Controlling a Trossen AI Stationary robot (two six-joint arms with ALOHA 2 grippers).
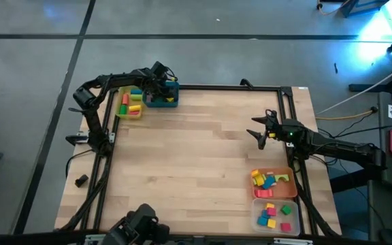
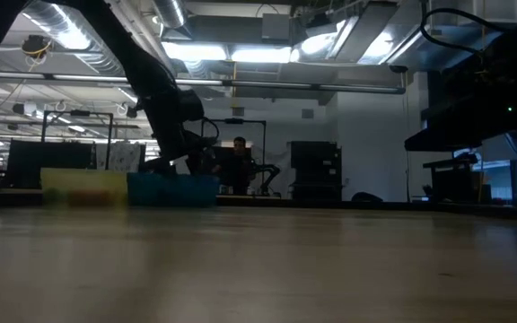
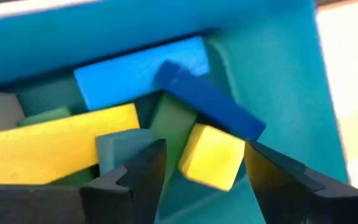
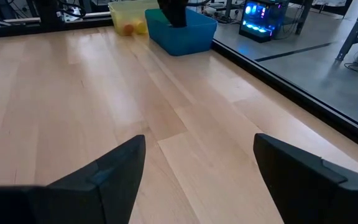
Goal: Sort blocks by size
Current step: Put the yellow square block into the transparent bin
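Pick-up step, by the look of it — left gripper (image 3: 204,171) down inside the teal tray (image 1: 162,101), fingers spread wide, a yellow block (image 3: 211,155) lying loose between them among other blocks. Next: close on a block. Right gripper (image 1: 263,131) wide open, empty, well away from that tray.

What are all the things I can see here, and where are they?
Table: one, light wood, in the middle.
Teal tray: one, far left corner, holding blocks in yellow, blue and green.
Yellow tray: one, beside the teal tray, with a few blocks.
Orange tray: one, near right side, with mixed blocks.
Clear tray: one, just in front of the orange tray, with small cubes.
Person: one, far behind the table.
Left hand: open, inside the teal tray around a yellow block.
Right hand: open, above bare table on the right.
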